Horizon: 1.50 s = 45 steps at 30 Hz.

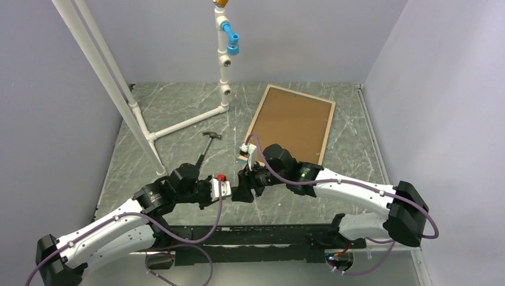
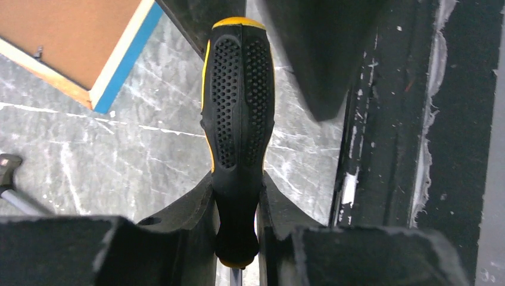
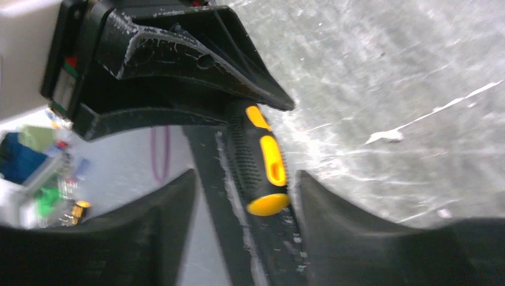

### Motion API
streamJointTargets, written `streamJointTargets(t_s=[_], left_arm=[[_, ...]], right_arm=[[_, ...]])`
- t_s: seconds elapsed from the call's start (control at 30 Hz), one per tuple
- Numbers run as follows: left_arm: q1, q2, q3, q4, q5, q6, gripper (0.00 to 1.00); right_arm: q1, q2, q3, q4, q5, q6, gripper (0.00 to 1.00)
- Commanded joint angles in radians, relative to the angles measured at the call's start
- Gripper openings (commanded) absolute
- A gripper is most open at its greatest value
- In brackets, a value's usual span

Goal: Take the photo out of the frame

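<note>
As it lies flat, the frame (image 1: 292,122) shows its brown back.

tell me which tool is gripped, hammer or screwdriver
The black-and-yellow screwdriver, pinched at its neck by the left gripper; the hammer lies loose on the table.

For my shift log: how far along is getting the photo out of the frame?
Done: nothing on the frame itself; it lies face down, brown backing board fitted, photo not visible. In hand: the left gripper is shut on a screwdriver, whose butt end sits inside the right gripper. Left: opening the back, lifting the board, taking out the photo.
</note>
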Motion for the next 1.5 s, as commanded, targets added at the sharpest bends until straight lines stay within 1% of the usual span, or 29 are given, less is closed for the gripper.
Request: streamJointTargets(t_s=[0.0, 0.03, 0.1, 0.17, 0.2, 0.27, 0.3, 0.43, 0.57, 0.63, 0.67, 0.73, 0.77, 0.8, 0.83, 0.93, 0.97, 1.03, 1.17, 1.27, 1.3, 1.33, 1.37, 1.4, 1.43, 1.47], left_arm=[[0.010, 0.001, 0.027, 0.110, -0.040, -0.032, 0.00], [0.011, -0.003, 0.027, 0.113, -0.038, -0.037, 0.00], [0.010, -0.013, 0.023, 0.120, -0.041, -0.037, 0.00], [0.011, -0.017, 0.018, 0.124, -0.042, -0.032, 0.00], [0.011, -0.017, 0.019, 0.121, -0.039, -0.032, 0.00], [0.011, -0.020, 0.022, 0.119, -0.025, -0.040, 0.00], [0.010, -0.022, 0.022, 0.121, -0.017, -0.047, 0.00], [0.010, -0.047, 0.017, 0.126, -0.017, -0.061, 0.00], [0.011, -0.068, 0.013, 0.143, -0.017, -0.081, 0.00], [0.011, -0.070, 0.014, 0.147, -0.004, -0.093, 0.00], [0.011, -0.067, 0.014, 0.148, -0.003, -0.098, 0.00], [0.011, -0.062, 0.017, 0.141, -0.010, -0.103, 0.00], [0.011, -0.061, 0.019, 0.137, -0.010, -0.102, 0.00], [0.010, -0.060, 0.019, 0.137, -0.009, -0.102, 0.00], [0.011, -0.059, 0.018, 0.138, -0.005, -0.101, 0.00], [0.011, -0.054, 0.018, 0.140, 0.007, -0.101, 0.00], [0.011, -0.050, 0.018, 0.140, 0.008, -0.102, 0.00], [0.011, -0.047, 0.021, 0.135, 0.010, -0.101, 0.00], [0.010, -0.048, 0.020, 0.138, 0.008, -0.102, 0.00], [0.011, -0.054, 0.021, 0.137, 0.000, -0.102, 0.00], [0.011, -0.056, 0.019, 0.140, 0.000, -0.101, 0.00], [0.010, -0.059, 0.018, 0.141, -0.001, -0.103, 0.00], [0.010, -0.061, 0.018, 0.141, -0.006, -0.103, 0.00], [0.011, -0.062, 0.018, 0.142, -0.010, -0.103, 0.00], [0.011, -0.065, 0.018, 0.141, -0.016, -0.106, 0.00], [0.011, -0.068, 0.018, 0.143, -0.024, -0.110, 0.00]], right_arm=[[0.019, 0.021, 0.061, 0.019, 0.053, 0.129, 0.78], [0.019, 0.017, 0.055, 0.020, 0.068, 0.164, 0.88], [0.020, -0.005, 0.006, 0.081, 0.053, 0.234, 0.98], [0.019, -0.038, -0.064, 0.229, 0.002, 0.318, 1.00], [0.019, -0.051, -0.106, 0.339, -0.029, 0.362, 1.00], [0.017, -0.068, -0.144, 0.445, -0.019, 0.435, 1.00], [0.016, -0.067, -0.153, 0.477, -0.007, 0.459, 1.00], [0.007, -0.012, -0.119, 0.476, 0.030, 0.500, 1.00], [0.004, 0.055, -0.127, 0.618, -0.008, 0.564, 0.99], [-0.005, 0.087, -0.127, 0.644, -0.017, 0.578, 0.88], [-0.013, 0.102, -0.134, 0.674, -0.029, 0.589, 0.81], [-0.022, 0.130, -0.160, 0.780, -0.068, 0.627, 0.60], [-0.025, 0.148, -0.169, 0.803, -0.075, 0.643, 0.52], [-0.026, 0.165, -0.170, 0.824, -0.087, 0.652, 0.49], [-0.025, 0.179, -0.164, 0.824, -0.095, 0.655, 0.50], [-0.024, 0.218, -0.148, 0.822, -0.110, 0.658, 0.64], [-0.025, 0.223, -0.146, 0.825, -0.109, 0.657, 0.66], [-0.026, 0.227, -0.145, 0.826, -0.109, 0.649, 0.66], [-0.025, 0.228, -0.132, 0.785, -0.102, 0.629, 0.60], [-0.023, 0.238, -0.131, 0.791, -0.109, 0.631, 0.58], [-0.023, 0.242, -0.135, 0.801, -0.107, 0.634, 0.53], [-0.022, 0.245, -0.142, 0.809, -0.105, 0.638, 0.42], [-0.023, 0.252, -0.145, 0.809, -0.101, 0.642, 0.24], [-0.022, 0.255, -0.145, 0.800, -0.097, 0.642, 0.10], [-0.022, 0.257, -0.145, 0.784, -0.088, 0.640, 0.00], [-0.022, 0.249, -0.148, 0.762, -0.073, 0.635, 0.00]])
